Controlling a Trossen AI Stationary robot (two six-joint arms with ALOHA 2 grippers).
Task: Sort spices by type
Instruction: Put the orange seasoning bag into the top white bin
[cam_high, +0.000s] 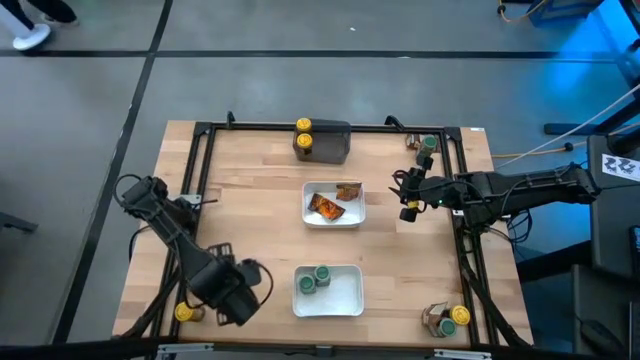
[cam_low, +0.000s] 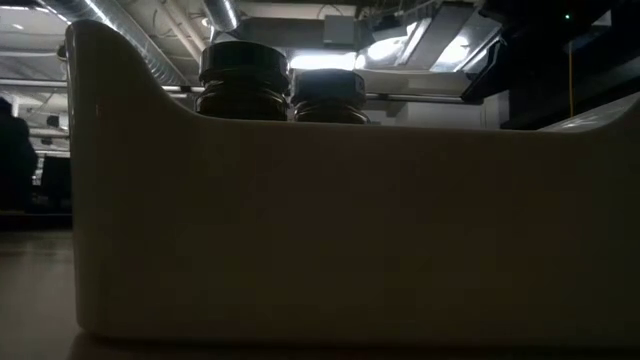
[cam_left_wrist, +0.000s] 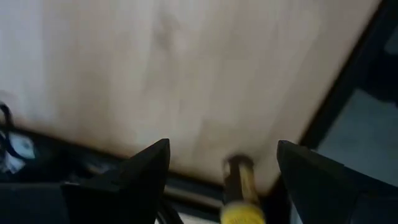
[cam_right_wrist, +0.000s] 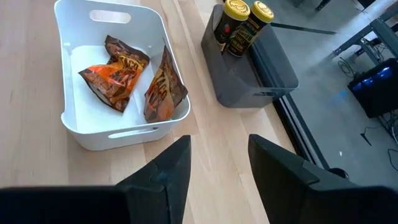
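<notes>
Filling almost the whole low view, the pale smooth wall of a white tray (cam_low: 330, 230) is seen close up and in shadow; above its rim only the dark lids of two jars (cam_low: 243, 70) can be made out, with ceiling ducts and lights of the room behind.

From the high view, a light wooden table (cam_high: 250, 230) edged by a black frame is shown on a grey floor. At frame centre a white tray (cam_high: 334, 221) holds flat orange-brown sachets (cam_high: 326, 206); at lower centre a second white tray (cam_high: 345, 298) holds two green-lidded jars (cam_high: 314, 278). A dark grey block (cam_high: 333, 142) at upper centre carries yellow-lidded jars (cam_high: 304, 127). One yellow-lidded jar (cam_high: 184, 312) stands at lower left, another (cam_high: 459, 316) at lower right, and a green-lidded jar (cam_high: 429, 144) stands at upper right. The left gripper (cam_high: 262, 276) is seen at lower left, the right gripper (cam_high: 404, 196) right of centre.

In the left wrist view, the left gripper (cam_left_wrist: 222, 163) is held with its dark fingers wide apart and empty over the blurred wood, a yellow-lidded jar (cam_left_wrist: 239, 193) standing between them near the table's edge, partly cut off.

In the right wrist view, the right gripper (cam_right_wrist: 219, 152) is shown with fingers partly apart and nothing between them, above bare wood. The crinkled sachets (cam_right_wrist: 115, 73) lie in the glossy tray (cam_right_wrist: 124, 138) at upper left; two yellow-lidded jars (cam_right_wrist: 236, 23) stand in the grey block (cam_right_wrist: 261, 71) at upper right.
</notes>
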